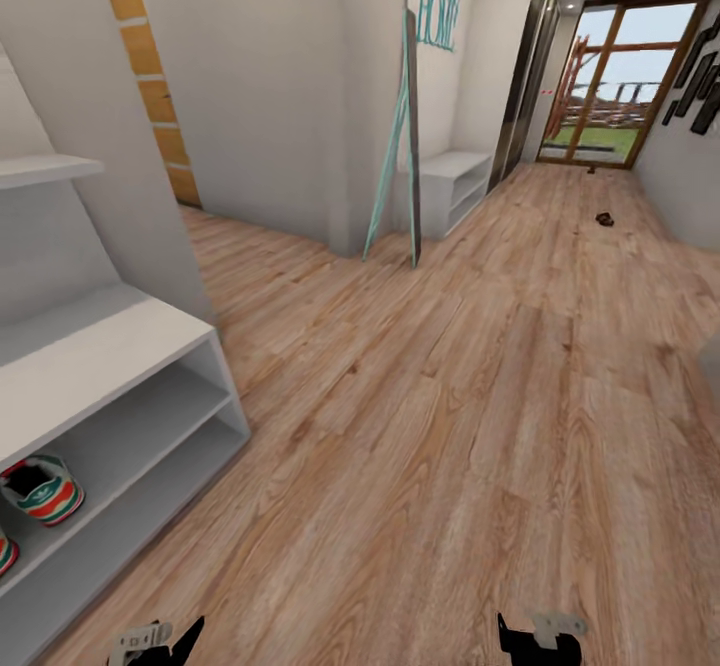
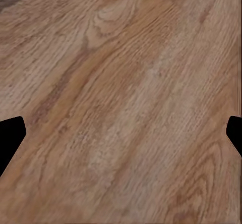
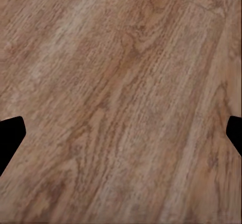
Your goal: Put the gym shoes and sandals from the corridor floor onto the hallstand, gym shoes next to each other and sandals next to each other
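Down on the hallstand's upper open shelf sit the two gym shoes: one sneaker, cream with green stripes and a red-orange heel, rests on the shelf board, and the second sneaker peeks in just beside it, cut off by the picture edge. Both are on the rack, side by side, off the corridor floor. Above them runs the wide pale bench top, and a stepped shelf hangs higher up.

Far from the hallstand, way down the corridor, a small dark brown sandal lies on the planks, and a second brown speck lies further on, near the glazed door; too small to make out details. A tall mirror leans against the wall beside a second low white unit.

Nearest the camera, the left gripper and right gripper poke in low. Through the wrist cameras, the left gripper's fingertips stand wide apart over bare wood, nothing between them, and the right gripper's fingertips likewise, spread and empty above the planks.
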You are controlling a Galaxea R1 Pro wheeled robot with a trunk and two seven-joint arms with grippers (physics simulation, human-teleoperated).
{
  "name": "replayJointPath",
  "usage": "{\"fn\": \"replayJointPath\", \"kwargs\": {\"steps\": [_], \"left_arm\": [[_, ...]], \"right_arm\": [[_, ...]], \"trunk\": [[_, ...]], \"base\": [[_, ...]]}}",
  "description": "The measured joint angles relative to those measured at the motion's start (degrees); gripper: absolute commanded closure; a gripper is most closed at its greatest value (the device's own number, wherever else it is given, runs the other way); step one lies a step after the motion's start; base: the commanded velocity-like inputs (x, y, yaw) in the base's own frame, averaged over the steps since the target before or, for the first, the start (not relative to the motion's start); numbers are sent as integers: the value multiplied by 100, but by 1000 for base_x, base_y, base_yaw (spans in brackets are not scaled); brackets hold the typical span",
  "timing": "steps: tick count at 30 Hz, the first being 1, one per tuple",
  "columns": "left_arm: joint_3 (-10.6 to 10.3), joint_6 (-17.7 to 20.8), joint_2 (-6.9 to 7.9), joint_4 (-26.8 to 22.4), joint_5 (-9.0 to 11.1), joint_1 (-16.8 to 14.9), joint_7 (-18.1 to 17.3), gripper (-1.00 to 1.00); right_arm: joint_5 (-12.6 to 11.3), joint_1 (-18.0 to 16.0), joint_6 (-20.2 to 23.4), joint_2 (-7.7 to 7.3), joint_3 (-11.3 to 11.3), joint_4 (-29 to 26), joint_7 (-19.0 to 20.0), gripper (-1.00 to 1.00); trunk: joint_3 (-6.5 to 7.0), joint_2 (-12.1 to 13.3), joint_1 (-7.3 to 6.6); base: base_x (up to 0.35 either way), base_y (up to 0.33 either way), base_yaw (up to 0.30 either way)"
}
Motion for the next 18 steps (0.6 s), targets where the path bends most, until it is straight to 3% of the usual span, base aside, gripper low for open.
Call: {"fn": "replayJointPath", "kwargs": {"steps": [10,18], "left_arm": [[-73,-183,-126,18,-267,1,163,-100],[-87,-210,-145,16,-326,1,192,-100]], "right_arm": [[0,7,-7,39,-2,4,4,-100],[0,8,-9,43,-3,1,5,-100]], "trunk": [[0,0,0],[0,0,0]], "base": [[0,0,-300],[0,0,-300]]}}
